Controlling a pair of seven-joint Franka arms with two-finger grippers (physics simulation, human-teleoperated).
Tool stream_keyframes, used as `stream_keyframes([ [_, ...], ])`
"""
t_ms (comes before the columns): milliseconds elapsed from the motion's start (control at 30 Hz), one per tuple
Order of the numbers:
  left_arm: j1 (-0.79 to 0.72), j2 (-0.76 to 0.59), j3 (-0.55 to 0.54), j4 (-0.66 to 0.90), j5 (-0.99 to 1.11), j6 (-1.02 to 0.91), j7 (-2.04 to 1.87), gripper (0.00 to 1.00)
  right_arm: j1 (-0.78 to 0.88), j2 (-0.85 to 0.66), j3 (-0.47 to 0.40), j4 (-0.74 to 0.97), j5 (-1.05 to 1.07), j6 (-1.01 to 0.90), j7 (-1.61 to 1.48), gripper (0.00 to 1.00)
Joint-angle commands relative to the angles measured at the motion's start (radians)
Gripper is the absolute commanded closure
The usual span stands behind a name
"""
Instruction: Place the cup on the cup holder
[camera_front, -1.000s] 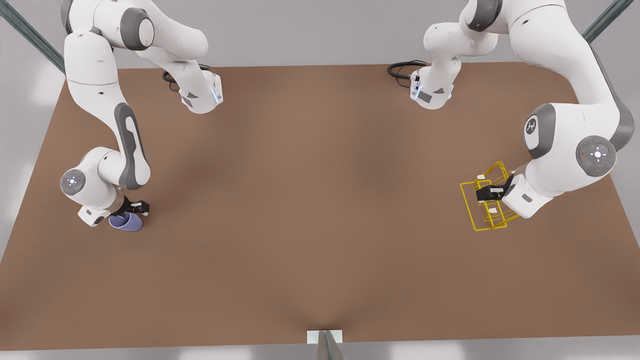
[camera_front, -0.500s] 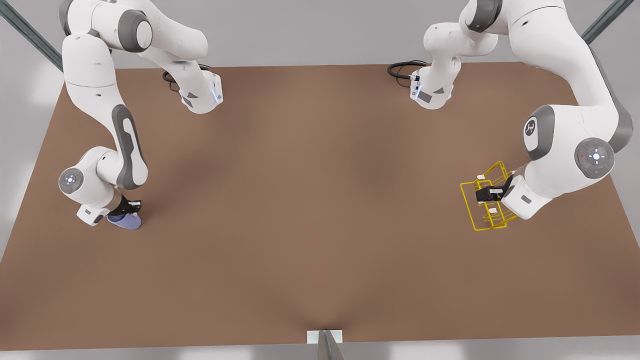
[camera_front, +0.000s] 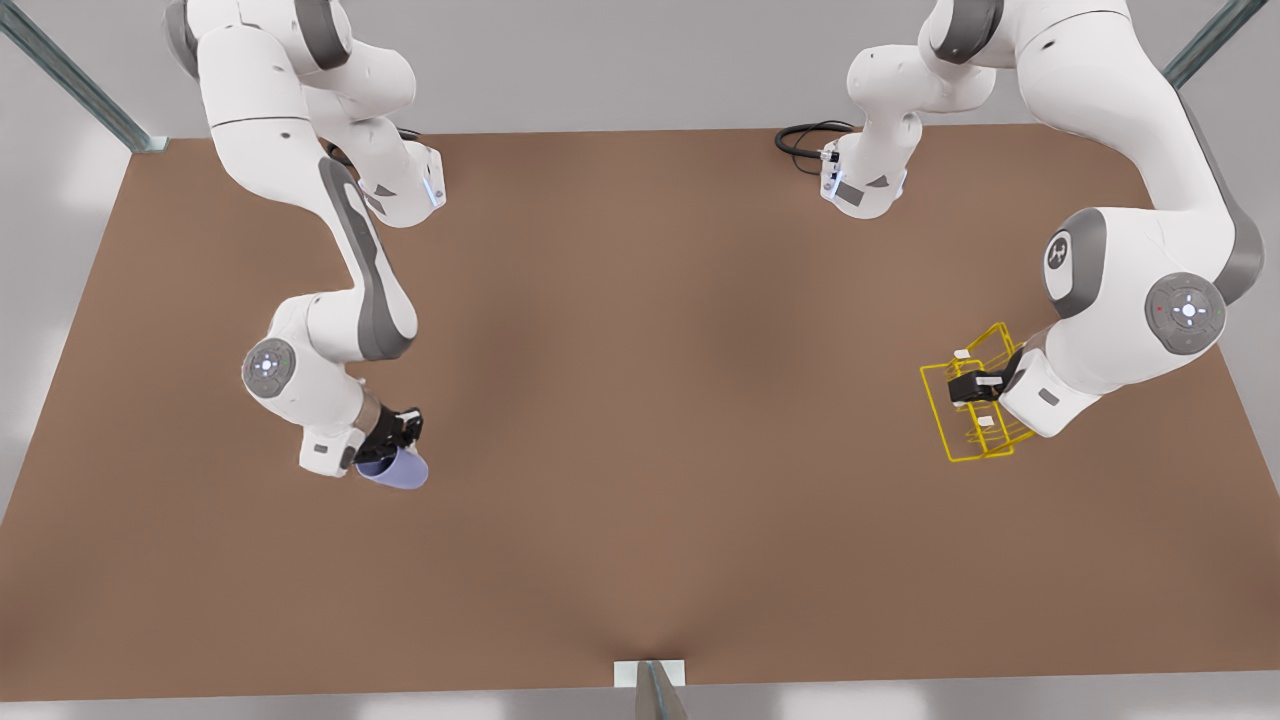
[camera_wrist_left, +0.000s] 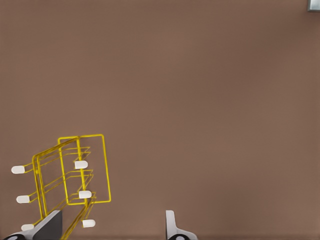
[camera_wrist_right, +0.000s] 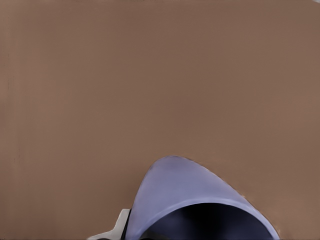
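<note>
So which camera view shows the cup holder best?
The front view: the whole cup holder stands on the table at that view's right, with the left gripper over it. The left wrist view shows the cup holder's frame and capped prongs closer, partly cut off.

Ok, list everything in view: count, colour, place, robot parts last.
cup: one, lavender-blue, held tilted over the front view's left half of the table.
cup holder: one, yellow wire with white-capped prongs, on the table at the front view's right.
table: one, brown, under both arms.
cables: black, at the arm bases, far edge.
right gripper: one, black, shut on the cup.
left gripper: one, black, fingers open, at the cup holder.
</note>
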Motion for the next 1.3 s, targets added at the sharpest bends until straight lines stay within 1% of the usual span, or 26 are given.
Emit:
stream_keyframes([
  [0,0.0,-0.001,-0.001,0.0,0.001,-0.001,-0.003,0.0,0.014,0.043,0.036,0.032,0.182,-0.017,0.271,0.79],
  [33,0.0,-0.001,-0.001,0.0,0.001,-0.001,-0.003,0.0,0.024,0.083,0.078,0.042,0.274,0.051,0.272,0.79],
  [67,0.0,-0.001,-0.001,-0.001,0.001,-0.001,-0.003,0.0,0.059,0.129,0.084,0.098,0.406,0.068,0.271,0.79],
  [100,-0.005,-0.001,-0.001,0.0,0.001,-0.001,-0.003,0.0,0.07,0.155,0.089,0.144,0.451,0.068,0.272,0.79],
  [133,-0.006,-0.001,-0.001,0.0,0.001,-0.001,-0.003,0.0,0.07,0.212,0.118,0.21,0.486,0.068,0.269,0.79],
  [200,-0.012,-0.002,-0.003,-0.001,0.001,-0.003,-0.005,0.0,0.09,0.301,0.133,0.309,0.583,0.086,0.245,0.79],
  [233,-0.02,-0.004,-0.003,-0.001,0.001,-0.003,-0.005,0.0,0.09,0.345,0.164,0.374,0.617,0.088,0.242,0.79],
  [267,-0.022,-0.005,-0.001,-0.001,0.001,-0.006,-0.008,0.0,0.087,0.372,0.188,0.403,0.646,0.088,0.231,0.79],
  [333,-0.029,-0.007,-0.001,-0.001,0.002,-0.016,-0.008,0.0,0.094,0.411,0.208,0.414,0.896,0.086,0.053,0.79],
  [400,-0.029,-0.01,-0.001,-0.001,0.002,-0.026,-0.008,0.0,0.129,0.456,0.222,0.449,1.038,0.086,-0.04,0.79],
  [433,-0.029,-0.012,-0.001,-0.001,0.002,-0.026,-0.008,0.0,0.149,0.5,0.224,0.496,1.075,0.083,-0.083,0.79],
  [467,-0.031,-0.013,-0.003,-0.001,0.002,-0.026,-0.008,0.0,0.182,0.523,0.233,0.536,1.173,0.083,-0.119,0.79],
  [500,-0.037,-0.013,-0.003,-0.001,0.002,-0.026,-0.008,0.0,0.189,0.537,0.236,0.547,1.203,0.078,-0.14,0.79],
  [533,-0.043,-0.013,-0.003,-0.001,0.002,-0.026,-0.016,0.0,0.197,0.562,0.276,0.567,1.222,0.08,-0.165,0.79],
  [567,-0.052,-0.012,-0.003,-0.001,0.002,-0.026,-0.023,0.0,0.2,0.571,0.293,0.573,1.253,0.08,-0.194,0.79],
  [600,-0.054,-0.01,-0.003,-0.001,0.002,-0.026,-0.034,0.0,0.206,0.592,0.296,0.59,1.264,0.078,-0.218,0.79],
  [633,-0.054,-0.004,-0.003,-0.001,0.004,-0.024,-0.034,0.0,0.24,0.643,0.308,0.639,1.348,0.078,-0.258,0.79],
  [667,-0.057,-0.002,-0.003,-0.001,0.01,-0.024,-0.034,0.0,0.245,0.668,0.314,0.661,1.376,0.078,-0.287,0.79],
  [800,-0.086,0.001,-0.003,-0.001,0.041,-0.026,-0.037,0.0,0.263,0.717,0.332,0.678,1.376,0.078,-0.298,0.79],
  [867,-0.098,0.008,-0.003,-0.001,0.041,-0.024,-0.043,0.0,0.269,0.74,0.334,0.676,1.377,0.078,-0.352,0.79],
  [967,-0.112,0.01,-0.004,-0.001,0.041,-0.019,-0.043,0.0,0.287,0.787,0.332,0.734,1.377,0.081,-0.352,0.79],
  [1033,-0.118,0.024,-0.004,0.0,0.038,-0.016,-0.043,0.0,0.286,0.787,0.326,0.736,1.377,0.078,-0.35,0.27],
  [1067,-0.12,0.025,-0.004,0.0,0.038,-0.016,-0.043,0.0,0.286,0.787,0.326,0.74,1.377,0.078,-0.35,0.15],
  [1267,-0.137,0.036,-0.004,0.0,0.039,-0.015,-0.045,0.0,0.283,0.798,0.294,0.722,1.377,0.074,-0.38,0.13],
])
